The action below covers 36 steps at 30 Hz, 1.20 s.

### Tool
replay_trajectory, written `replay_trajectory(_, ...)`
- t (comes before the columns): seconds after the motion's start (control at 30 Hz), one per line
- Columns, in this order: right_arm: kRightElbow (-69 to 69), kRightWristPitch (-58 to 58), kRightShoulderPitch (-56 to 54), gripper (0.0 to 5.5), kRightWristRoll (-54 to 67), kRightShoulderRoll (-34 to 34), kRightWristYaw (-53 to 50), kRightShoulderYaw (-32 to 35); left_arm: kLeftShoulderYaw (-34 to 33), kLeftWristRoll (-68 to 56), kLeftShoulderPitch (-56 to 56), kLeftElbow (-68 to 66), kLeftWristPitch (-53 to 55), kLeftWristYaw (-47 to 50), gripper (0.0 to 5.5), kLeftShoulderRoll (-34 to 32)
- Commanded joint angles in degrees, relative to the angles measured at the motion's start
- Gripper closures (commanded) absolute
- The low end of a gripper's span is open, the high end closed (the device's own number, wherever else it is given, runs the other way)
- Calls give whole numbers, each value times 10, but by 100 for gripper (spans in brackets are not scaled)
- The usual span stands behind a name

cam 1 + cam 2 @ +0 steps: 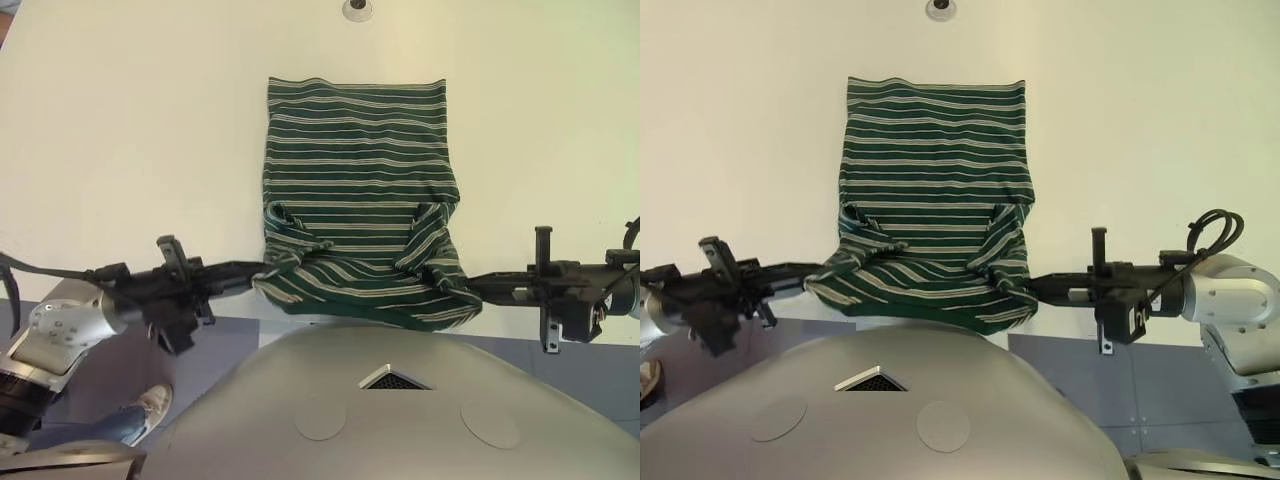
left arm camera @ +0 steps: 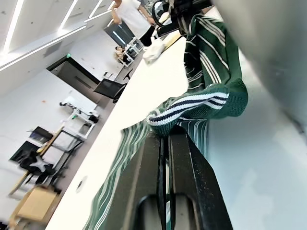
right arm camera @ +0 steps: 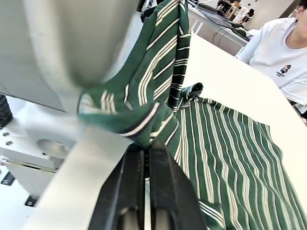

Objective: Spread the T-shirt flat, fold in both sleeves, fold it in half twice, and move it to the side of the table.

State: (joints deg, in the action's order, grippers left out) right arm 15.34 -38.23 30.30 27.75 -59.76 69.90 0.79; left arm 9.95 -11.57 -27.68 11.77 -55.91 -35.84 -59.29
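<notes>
The dark green T-shirt (image 1: pixel 355 170), knit with thin pale stripes, is lying mid-frame on the smooth cream table (image 1: pixel 130 150), its lower edge bunching. The left gripper (image 1: pixel 262 268) and right gripper (image 1: pixel 472 287) are each pinching a lower corner, their slim black fingers clamped tight on the cloth.

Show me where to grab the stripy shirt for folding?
Grab the shirt by its two near corners, one claw from each side. The left claw and right claw pinch there now; that edge is bunched up, the far edge lies flat.
</notes>
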Motion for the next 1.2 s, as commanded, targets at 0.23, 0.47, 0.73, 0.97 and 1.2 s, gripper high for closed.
replay_trajectory(0.23, -161, 63, -242, 549, -276, 146, -189, -42, 0, 130, 207, -152, 180, 51, 550, 175)
replay_trajectory(0.47, -259, 74, -323, 549, -339, 189, -250, -68, 15, 167, 284, -255, 205, 53, 550, 245)
replay_trajectory(0.73, -388, 108, -432, 549, -426, 249, -356, -98, 5, 193, 407, -404, 231, 105, 550, 320)
replay_trajectory(0.97, -447, 100, -485, 549, -430, 283, -390, -110, -6, 219, 473, -499, 229, 169, 550, 352)
replay_trajectory(1.2, -507, 97, -539, 549, -422, 301, -405, -105, -13, 221, 496, -532, 220, 183, 550, 356)
